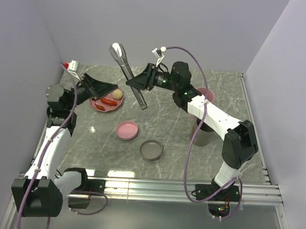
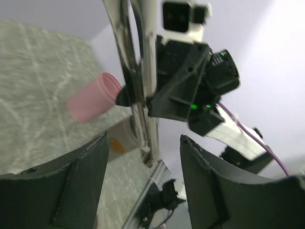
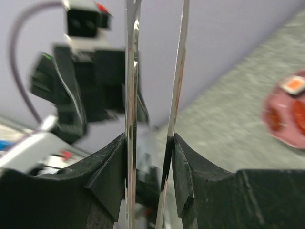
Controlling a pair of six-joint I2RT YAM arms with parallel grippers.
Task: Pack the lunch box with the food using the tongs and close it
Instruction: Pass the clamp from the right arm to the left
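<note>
A: What does the right pincer (image 3: 148, 143) have?

B: It is clamped on the silver tongs (image 1: 124, 64), one finger pressing each slim arm, with a gap between the arms. The tongs are up in the air, tilted, their tips above the pincer and their joined end below it.

A: And the left pincer (image 2: 143, 139)?

B: Its fingers stand apart with nothing between them. It faces the tongs from close by without touching them.

A: Where is the food?

B: On the pink plate (image 1: 98, 106) just beside the left pincer, on the counter (image 1: 182, 147): red sausages (image 1: 108, 101) and a beige ball (image 1: 117, 94). From the right pincer the plate lies off to the side.

A: And the lunch box?

B: The pink tub (image 2: 93, 98) stands behind the right pincer, past its arm. The olive-grey tub (image 1: 203, 136) is under that arm, partly hidden. The pink lid (image 1: 127, 129) and grey lid (image 1: 151, 150) lie flat on the counter, apart from both tubs, between the two arms and nearer the bases than either pincer.
</note>
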